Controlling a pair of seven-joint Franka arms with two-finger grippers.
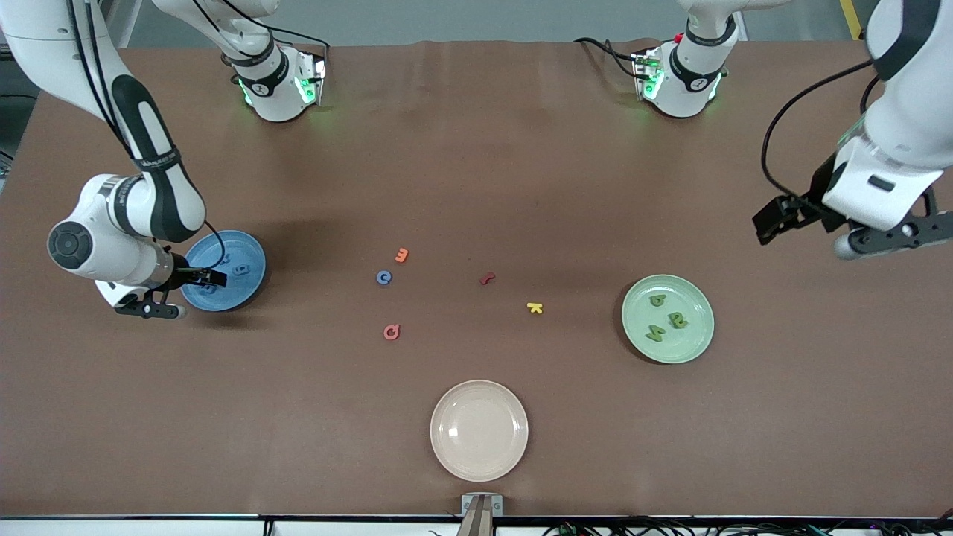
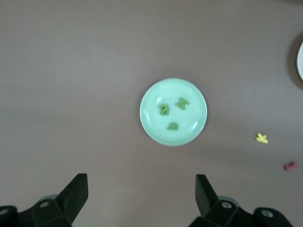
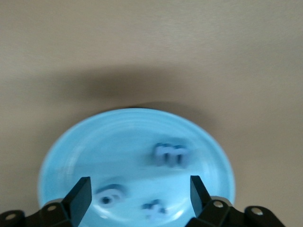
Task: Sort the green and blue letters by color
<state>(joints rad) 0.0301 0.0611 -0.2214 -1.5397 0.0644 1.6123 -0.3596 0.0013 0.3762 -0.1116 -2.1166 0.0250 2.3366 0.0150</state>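
We are hovering our right hand [image 3: 137,198], wide open and empty, over the blue plate [image 1: 249,257] holding three blue letters [image 3: 170,156], next needing the blue C [image 1: 383,278] lying on the tabletop [image 1: 476,149] toward the middle, while our left hand [image 2: 142,194] is moving, open and high up, away from the green plate [image 2: 150,125] with three green letters [image 2: 173,126].

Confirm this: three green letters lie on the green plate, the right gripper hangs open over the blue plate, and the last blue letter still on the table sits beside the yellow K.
One thing is wrong. The blue letter on the table sits beside the orange letter, not the yellow K, as the front view shows. The rest holds: three green letters on the green plate, and the right gripper open over the blue plate.
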